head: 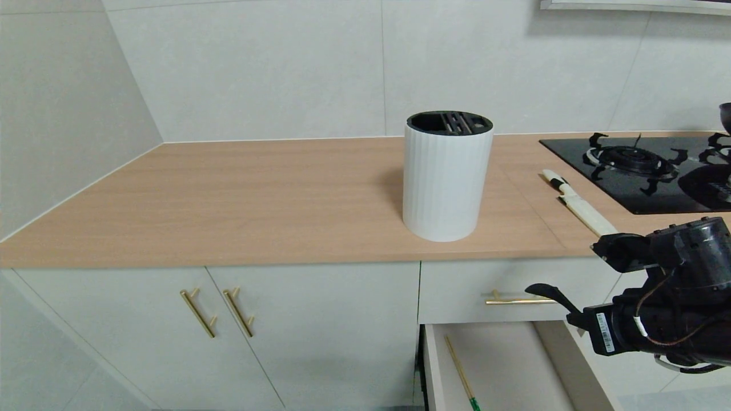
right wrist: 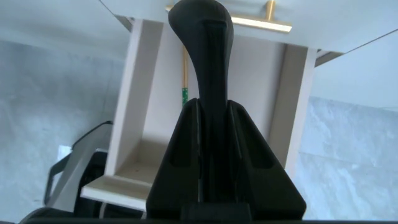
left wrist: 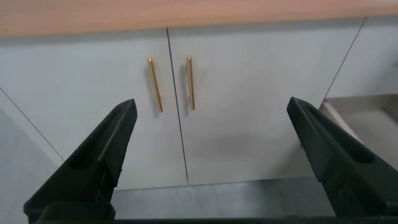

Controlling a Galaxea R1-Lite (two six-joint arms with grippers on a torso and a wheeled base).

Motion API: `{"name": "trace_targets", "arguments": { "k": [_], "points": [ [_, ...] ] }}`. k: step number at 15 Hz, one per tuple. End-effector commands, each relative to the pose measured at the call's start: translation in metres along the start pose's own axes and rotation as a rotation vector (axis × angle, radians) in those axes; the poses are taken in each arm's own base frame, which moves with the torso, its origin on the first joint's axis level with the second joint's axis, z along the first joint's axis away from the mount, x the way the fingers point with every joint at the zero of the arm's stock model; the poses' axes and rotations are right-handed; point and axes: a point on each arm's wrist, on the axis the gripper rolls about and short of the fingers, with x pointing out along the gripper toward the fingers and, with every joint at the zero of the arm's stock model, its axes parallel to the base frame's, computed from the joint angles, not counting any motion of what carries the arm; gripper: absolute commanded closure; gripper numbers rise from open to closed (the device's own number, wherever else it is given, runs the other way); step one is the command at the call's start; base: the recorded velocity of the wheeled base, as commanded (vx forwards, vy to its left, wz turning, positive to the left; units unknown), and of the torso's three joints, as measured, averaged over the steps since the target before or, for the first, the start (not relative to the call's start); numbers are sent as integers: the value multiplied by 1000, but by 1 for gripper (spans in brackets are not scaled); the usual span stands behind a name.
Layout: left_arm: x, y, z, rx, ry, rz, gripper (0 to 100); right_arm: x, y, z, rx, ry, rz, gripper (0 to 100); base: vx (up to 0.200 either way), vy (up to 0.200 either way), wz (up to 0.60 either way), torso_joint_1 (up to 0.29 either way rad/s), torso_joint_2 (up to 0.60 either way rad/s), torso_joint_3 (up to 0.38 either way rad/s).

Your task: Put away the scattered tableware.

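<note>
My right gripper (head: 579, 319) is shut on a black utensil handle (head: 545, 290) and hangs over the open drawer (head: 429, 365) below the counter's right part. In the right wrist view the black spoon's bowl end sticks out past the shut gripper (right wrist: 208, 112) above the drawer (right wrist: 134, 106). A thin chopstick with a green end (head: 460, 371) lies in the drawer (right wrist: 184, 81). A white-handled knife (head: 577, 202) lies on the counter beside the stove. A white ribbed holder with a black slotted top (head: 447, 182) stands upright mid-counter. My left gripper (left wrist: 211, 109) is open, facing the cabinet doors.
A black gas stove (head: 634, 165) sits at the counter's back right. Two cabinet doors with gold handles (head: 217, 313) are below the counter's left part (left wrist: 171, 84). The drawer front above the open drawer has a gold bar handle (head: 514, 299).
</note>
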Motion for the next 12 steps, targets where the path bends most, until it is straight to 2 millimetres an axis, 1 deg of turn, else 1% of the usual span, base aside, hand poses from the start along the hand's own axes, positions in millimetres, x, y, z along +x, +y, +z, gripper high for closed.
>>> {"name": "trace_targets", "arguments": {
  "k": [1,6,9,12],
  "points": [
    [0,0,0,0,2,0,0,5,0,-1,-1,18,-2,100,0,0,0,-193,505,286],
    [0,0,0,0,2,0,0,14,1,-3,-5,51,-7,100,0,0,0,-184,462,268],
    [0,0,0,0,2,0,0,19,1,-5,-8,70,-10,100,0,0,0,-51,137,84],
    [0,0,0,0,2,0,0,24,2,-6,-8,88,-14,100,0,0,0,0,0,0]
  ]
}}
